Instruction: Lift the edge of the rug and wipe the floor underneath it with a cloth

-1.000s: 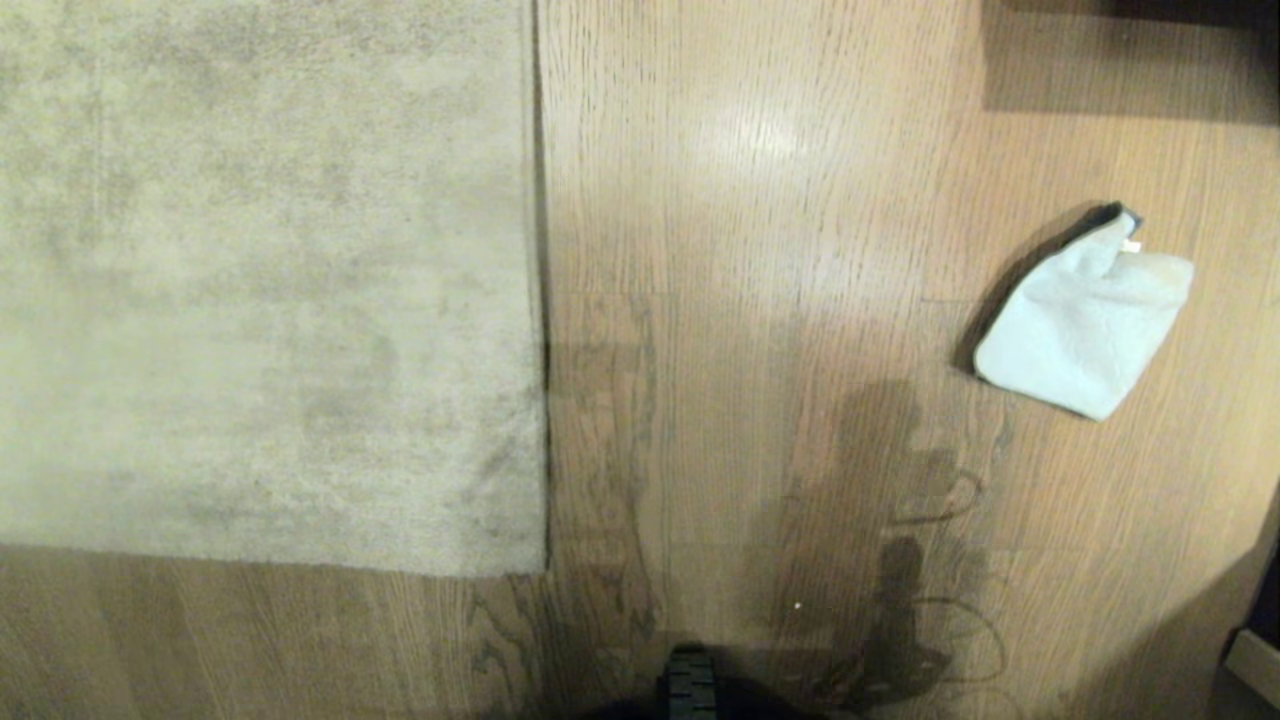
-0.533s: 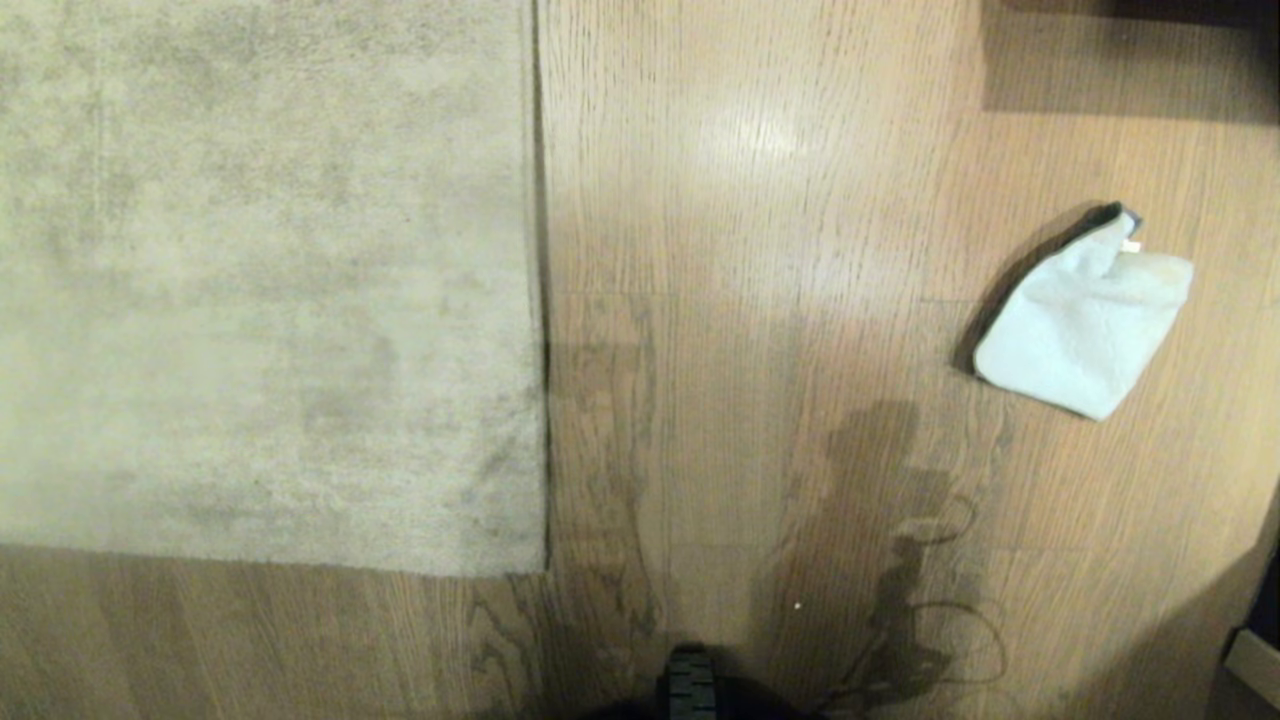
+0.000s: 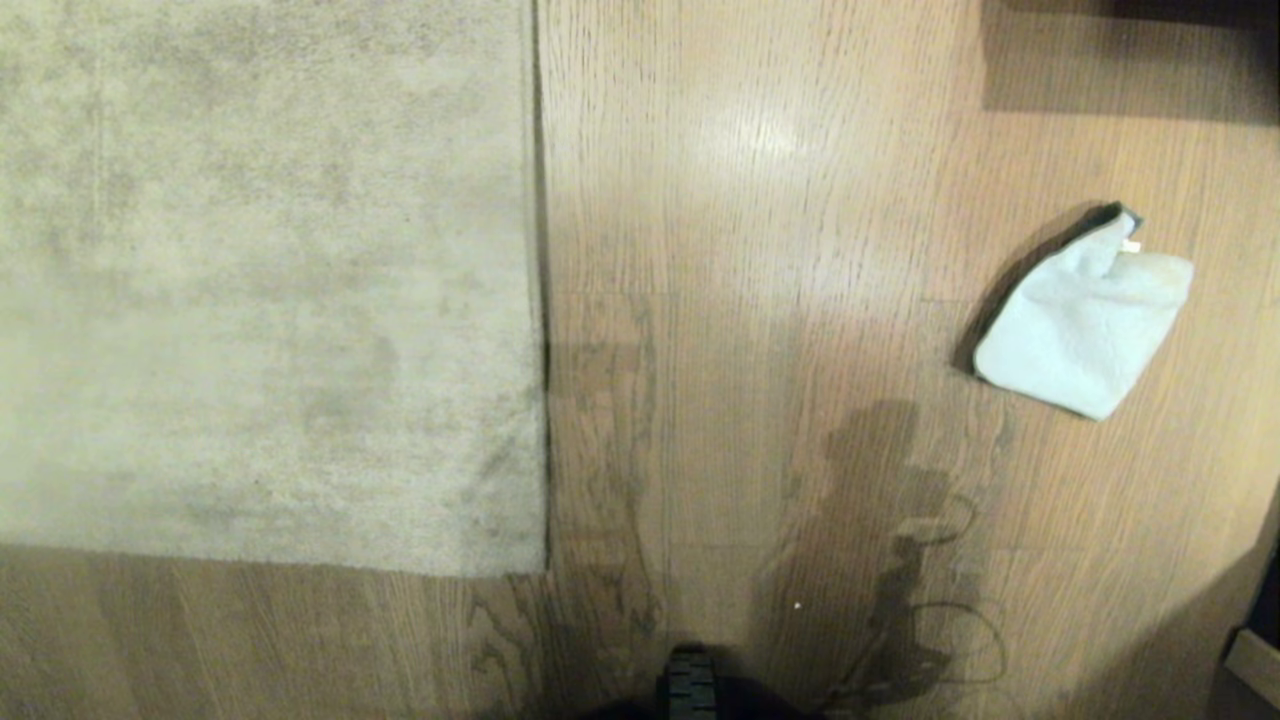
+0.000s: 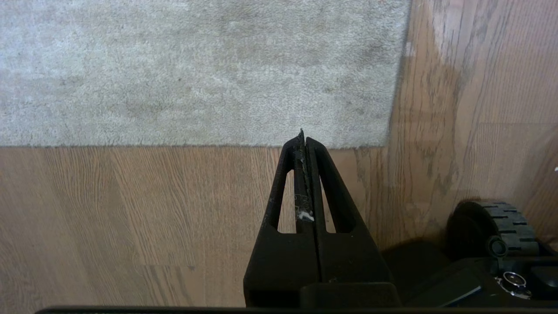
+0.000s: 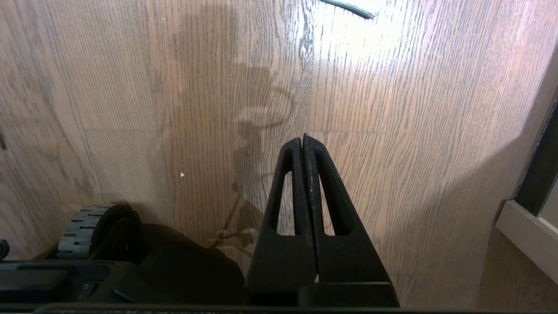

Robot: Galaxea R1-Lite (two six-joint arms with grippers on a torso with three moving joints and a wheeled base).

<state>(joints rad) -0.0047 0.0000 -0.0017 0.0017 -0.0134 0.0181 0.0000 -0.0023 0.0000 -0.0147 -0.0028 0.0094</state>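
The pale beige-grey rug (image 3: 260, 280) lies flat at the left, with its straight rug edge (image 3: 538, 300) running down to a square corner (image 3: 543, 570). The cloth (image 3: 1085, 320) lies crumpled on the wood-grain floor (image 3: 760, 300) at the right, pale side up, with a dark rim showing at its far tip. Neither gripper shows in the head view. My left gripper (image 4: 303, 135) is shut and empty, held above the floor just short of the rug's near edge (image 4: 174, 144), beside the corner (image 4: 386, 144). My right gripper (image 5: 303, 138) is shut and empty over bare floor (image 5: 392, 109).
The robot's base wheel (image 3: 690, 685) sits at the near edge, also seen as a wheel (image 4: 492, 226) and a wheel (image 5: 83, 226). A pale ledge of furniture (image 5: 527, 226) stands at the right. A dark shaded patch (image 3: 1130, 60) lies at the far right.
The arm's shadow on the floor right of centre has shifted a little. The rug and the cloth lie as before.
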